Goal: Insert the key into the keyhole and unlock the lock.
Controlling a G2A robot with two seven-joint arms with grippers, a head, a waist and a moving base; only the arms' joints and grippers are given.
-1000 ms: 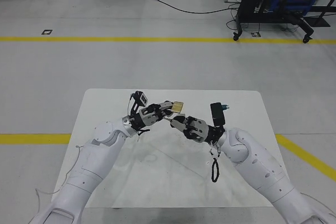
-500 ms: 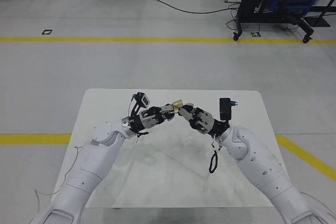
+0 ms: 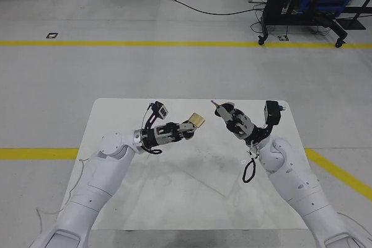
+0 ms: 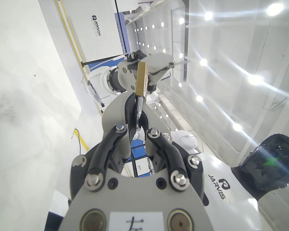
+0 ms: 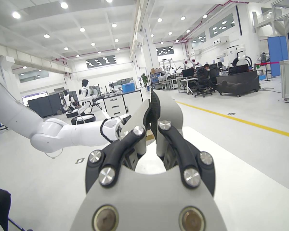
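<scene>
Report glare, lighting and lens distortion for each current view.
Top view: even light, no glare on the table. Left wrist view: ceiling lamps flare into long streaks behind the padlock in the left gripper; straight edges bow. Right wrist view: bright lamps, no streaks; ceiling beams curve beyond the right gripper.

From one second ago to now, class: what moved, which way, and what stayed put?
The right tool, shut on the key, drew back from the padlock toward its own side and the table's far edge; they met before, now a gap separates them. The left tool stays shut on the padlock, nearly where it was.
</scene>
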